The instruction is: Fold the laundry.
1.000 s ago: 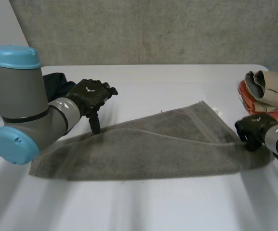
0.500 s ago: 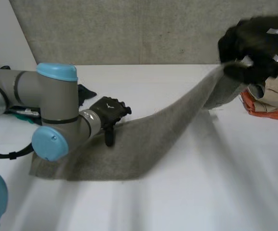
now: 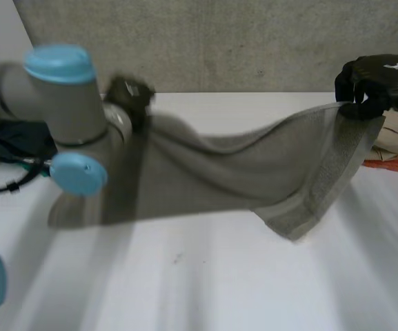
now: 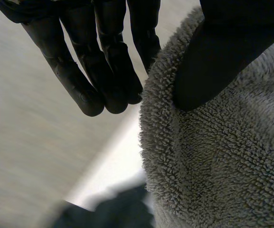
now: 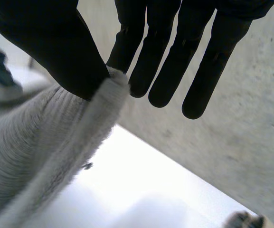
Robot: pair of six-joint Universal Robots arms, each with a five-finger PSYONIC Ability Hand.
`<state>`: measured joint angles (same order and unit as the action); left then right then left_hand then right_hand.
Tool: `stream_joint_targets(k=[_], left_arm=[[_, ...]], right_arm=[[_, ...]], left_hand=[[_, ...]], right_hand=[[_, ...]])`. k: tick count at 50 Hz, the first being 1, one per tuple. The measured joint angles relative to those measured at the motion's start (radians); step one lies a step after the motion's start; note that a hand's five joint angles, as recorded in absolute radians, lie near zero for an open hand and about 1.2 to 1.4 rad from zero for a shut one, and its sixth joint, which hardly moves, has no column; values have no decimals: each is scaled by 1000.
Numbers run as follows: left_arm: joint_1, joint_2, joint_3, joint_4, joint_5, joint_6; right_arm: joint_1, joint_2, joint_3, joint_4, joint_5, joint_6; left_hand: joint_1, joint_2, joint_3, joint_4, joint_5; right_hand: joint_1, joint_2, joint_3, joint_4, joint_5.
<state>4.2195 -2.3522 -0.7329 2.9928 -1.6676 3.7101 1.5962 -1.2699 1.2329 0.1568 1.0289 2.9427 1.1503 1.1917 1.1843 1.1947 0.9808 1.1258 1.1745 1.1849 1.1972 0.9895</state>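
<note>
- Grey concrete wall (image 3: 219, 41) stands behind a white table (image 3: 205, 289).
- Left hand (image 3: 131, 93) is raised above the table's far left part. In its wrist view the thumb (image 4: 217, 52) presses into the pile of a grey towel (image 3: 240, 172), and the straight fingers (image 4: 108, 61) lie along the towel's edge, so the edge is pinched.
- Right hand (image 3: 378, 76) is held high at the far right. Its thumb (image 5: 51, 42) and straight fingers (image 5: 174, 61) clamp the towel's hemmed edge between them.
- Between the two hands the towel hangs in a sagging span. Its lower left part lies on the table, and a doubled corner droops to the surface below the right hand.
- Left arm (image 3: 67, 110) stands upright in front of the towel's left end.
- Beige and orange folded clothes (image 3: 392, 138) lie at the table's right edge, and a dark garment (image 3: 16, 141) lies at its left.
</note>
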Motion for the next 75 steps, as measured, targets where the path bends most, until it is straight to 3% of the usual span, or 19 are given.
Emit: stream_joint_targets(k=[5,7,9,14,20,31,40,43,46,47,48,49,52,58,60,66,71,75], left_arm=[[12,115,70,222,-30,-15],[13,133,85,260,-33,-19],[15,176,121,341,-40,-30],[17,235,142,381,-57,-60],[28,286,19,314,-75,-102],[23,323,-516,274,-85,-166],[-16,300,-734,252,-132,-107],[-27,319,-764,218,-158,-81],[-31,335,-770,195,-167,-68],[-31,350,-766,170,-164,-54],[-31,350,-766,170,-164,-54],[-20,363,-750,136,-147,-35],[13,374,-707,83,-99,-8],[82,368,-628,6,4,17],[132,350,-574,-39,89,28],[204,290,-487,-83,231,64],[222,214,-412,-100,285,100],[220,147,-347,-126,277,115]], right_arm=[[88,195,-302,57,213,-138],[100,216,-352,59,247,-146],[140,282,-542,50,365,-152],[184,333,-733,10,456,-131],[216,317,-661,-20,435,-130],[187,189,-59,-99,283,-241],[166,178,230,-35,263,-351],[161,174,273,9,268,-384],[160,169,285,25,270,-393],[159,165,292,31,271,-394],[159,165,292,31,271,-394],[158,162,297,27,273,-389],[157,162,302,13,274,-379],[157,163,313,-12,274,-372],[157,164,324,-30,274,-373],[159,164,339,-54,273,-389],[164,165,349,-61,271,-413],[167,166,354,-62,271,-428]], left_hand=[[0,1,2,0,0],[0,2,2,0,0],[0,2,2,0,0],[0,2,2,0,0],[0,2,2,1,0],[0,4,5,4,0],[-7,-18,-15,-20,-7],[-388,-382,-372,-385,-347],[-519,-524,-505,-523,-483],[-717,-736,-727,-731,-695],[-717,-736,-727,-731,-695],[-895,-903,-895,-909,-871],[-926,-957,-951,-969,-927],[-926,-959,-952,-969,-927],[-926,-959,-952,-969,-927],[-880,-917,-913,-921,-883],[-788,-837,-829,-835,-795],[-756,-802,-794,-800,-760]], right_hand=[[0,0,3,0,0],[0,0,4,0,0],[0,0,4,0,0],[0,0,4,0,0],[0,0,4,0,11],[0,0,4,1,11],[0,0,4,1,11],[0,0,4,1,11],[0,0,4,1,11],[0,0,4,1,11],[0,0,4,1,11],[0,0,4,1,11],[0,0,4,1,11],[0,0,4,1,10],[0,0,4,1,11],[0,0,4,1,11],[0,0,4,1,11],[0,0,4,1,11]])
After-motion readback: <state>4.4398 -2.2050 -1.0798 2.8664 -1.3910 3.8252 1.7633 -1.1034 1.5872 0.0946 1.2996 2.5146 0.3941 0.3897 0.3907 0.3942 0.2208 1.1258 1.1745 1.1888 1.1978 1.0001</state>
